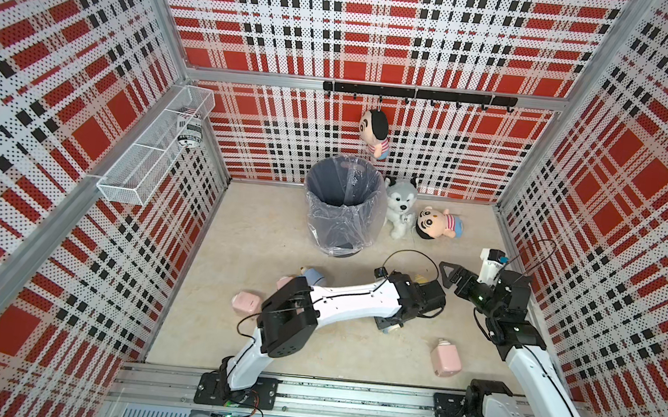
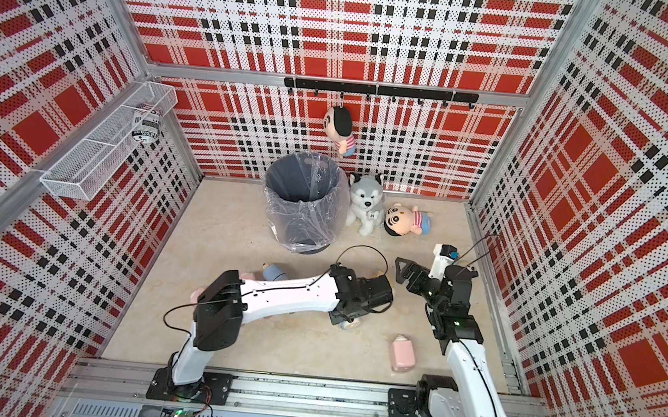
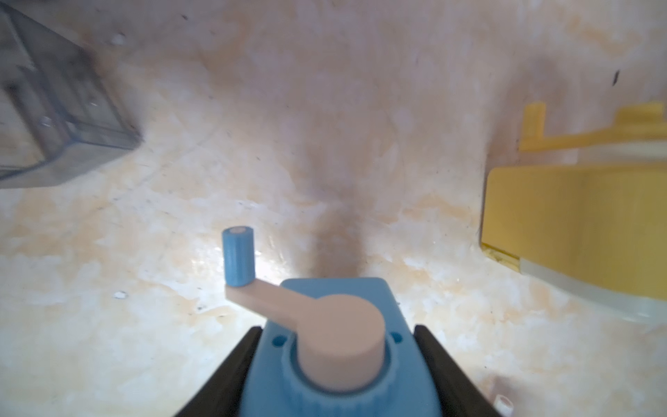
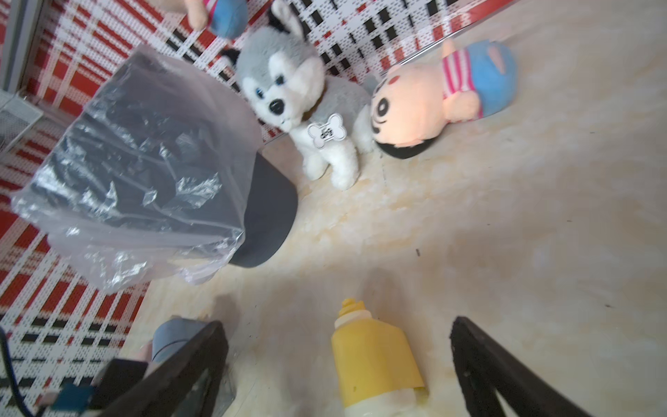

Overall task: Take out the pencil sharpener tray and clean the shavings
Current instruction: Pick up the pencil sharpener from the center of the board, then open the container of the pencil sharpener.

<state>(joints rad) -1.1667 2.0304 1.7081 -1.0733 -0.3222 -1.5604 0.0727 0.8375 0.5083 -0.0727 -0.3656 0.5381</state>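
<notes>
Nearest me, a pink sharpener (image 1: 446, 357) lies on the table (image 1: 238, 229), untouched. Beyond it, the left gripper (image 3: 337, 328) is closed on the blue pencil sharpener (image 3: 364, 289), a jaw pressed to each side and the crank (image 3: 339, 332) facing the wrist camera. A smoky clear tray (image 3: 54, 119) shows apart from it. I judge it a drawer, though I cannot tell whose, or whether it is still in its sharpener. The right gripper (image 4: 337, 323) stands fully spread and empty, hovering above a yellow sharpener (image 4: 371, 357). Farther back stands the lined bin (image 1: 338, 231), with a plush husky (image 1: 399, 207) just beside it.

Hazards, as I judge them:
- A side grip may pin the blue unit's drawer.
- A pull on that drawer may twist the body loose.
- The spread gripper may close on the yellow unit instead.
- Shavings tipped this far short of the bin would land on the table.
</notes>
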